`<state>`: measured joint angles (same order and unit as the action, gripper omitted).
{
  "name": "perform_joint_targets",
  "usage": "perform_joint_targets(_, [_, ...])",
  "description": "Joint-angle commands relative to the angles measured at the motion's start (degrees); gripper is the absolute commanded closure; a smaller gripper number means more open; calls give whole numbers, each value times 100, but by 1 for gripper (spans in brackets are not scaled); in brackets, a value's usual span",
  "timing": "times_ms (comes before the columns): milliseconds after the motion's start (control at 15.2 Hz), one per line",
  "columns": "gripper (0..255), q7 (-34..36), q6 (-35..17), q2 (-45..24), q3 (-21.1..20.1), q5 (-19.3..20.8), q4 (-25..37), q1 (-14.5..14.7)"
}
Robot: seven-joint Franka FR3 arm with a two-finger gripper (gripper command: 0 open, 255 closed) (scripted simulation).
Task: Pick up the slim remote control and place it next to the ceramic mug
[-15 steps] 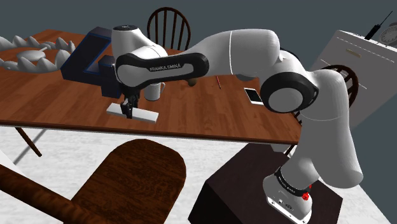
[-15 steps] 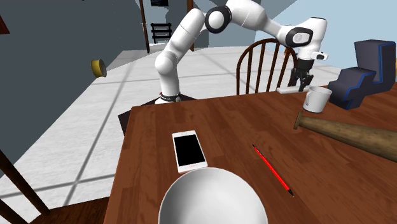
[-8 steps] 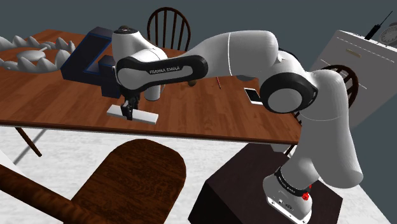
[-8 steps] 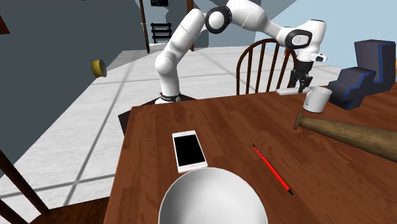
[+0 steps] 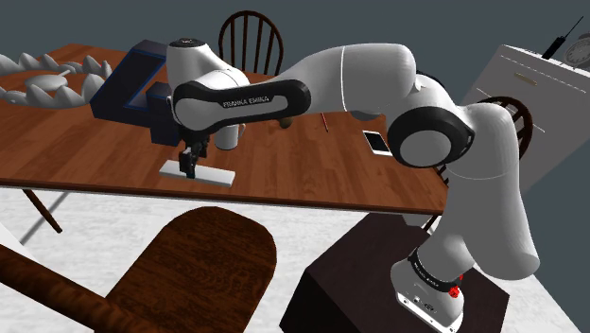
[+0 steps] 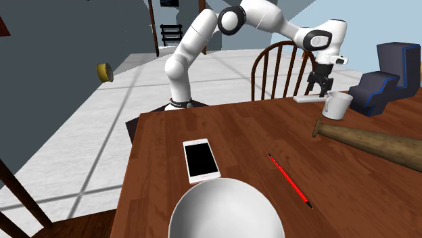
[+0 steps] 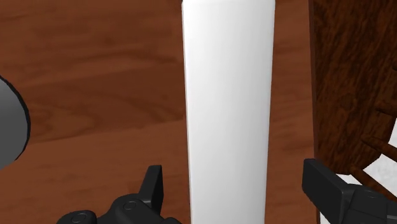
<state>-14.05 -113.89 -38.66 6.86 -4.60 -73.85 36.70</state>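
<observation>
The slim white remote [image 5: 200, 172] lies flat on the brown wooden table [image 5: 303, 166], near its front edge. A white mug [image 5: 227, 135] stands just behind the remote. My black gripper [image 5: 189, 161] hangs right over the remote's end, pointing down. In the wrist view the remote [image 7: 229, 95] runs between the fingers [image 7: 153, 184], which stand apart and do not touch it, so the gripper [image 7: 236, 181] is open. In the second exterior view the remote [image 6: 304, 98] sits beside the mug [image 6: 336, 105], under the gripper [image 6: 318, 85].
A dark blue block [image 5: 132, 80] stands behind the mug. A wooden bat [image 6: 368, 142], a red pencil [image 6: 289, 179], a white phone [image 6: 201, 160] and a white bowl [image 6: 223, 213] lie farther along the table. A brown chair seat shows below the table's front edge.
The fingers were shut on the remote and now stand apart, leaving it flat on the table. The hand has lifted very slightly.
</observation>
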Motion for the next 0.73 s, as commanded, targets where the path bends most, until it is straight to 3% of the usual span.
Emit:
perform_joint_targets(0, [0,13,254,69,6,11,189,0])
perform_joint_targets(132, [0,23,546,150,13,22,400,-4])
perform_joint_targets(660, [0,23,546,150,13,22,400,-4])
